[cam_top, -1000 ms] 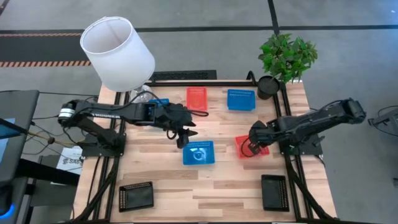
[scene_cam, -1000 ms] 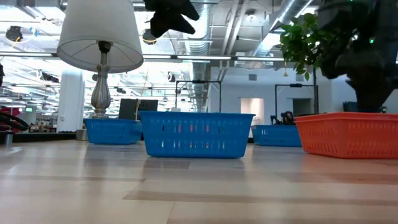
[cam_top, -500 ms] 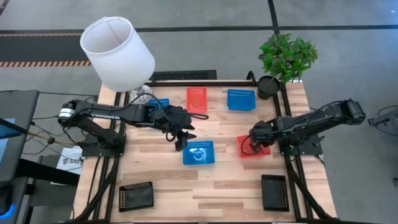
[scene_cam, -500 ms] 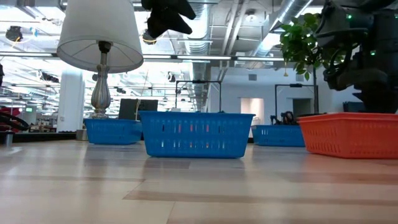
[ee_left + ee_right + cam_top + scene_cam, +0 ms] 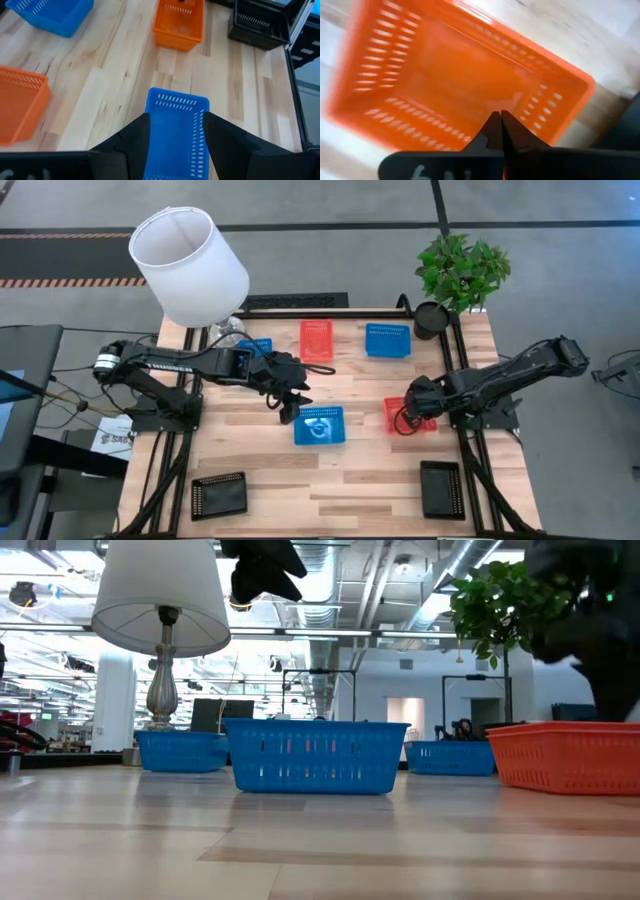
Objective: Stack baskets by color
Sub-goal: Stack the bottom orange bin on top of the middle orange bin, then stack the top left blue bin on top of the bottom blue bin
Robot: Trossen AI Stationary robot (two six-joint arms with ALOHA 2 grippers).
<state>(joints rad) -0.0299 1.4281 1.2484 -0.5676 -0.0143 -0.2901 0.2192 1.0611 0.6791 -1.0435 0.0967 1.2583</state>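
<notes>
1. The central blue basket (image 5: 319, 426) sits in the middle of the desk (image 5: 350, 480), with the red-orange basket (image 5: 410, 414) to its right.
2. My left end effector (image 5: 288, 412) hangs above the blue basket's left edge, fingers apart and empty.
3. My right end effector (image 5: 404, 423) is closed, over the red-orange basket.

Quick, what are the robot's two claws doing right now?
Left gripper: open, holding nothing, above the middle blue basket.
Right gripper: shut, over the red-orange basket; a hold on it cannot be told.
</notes>
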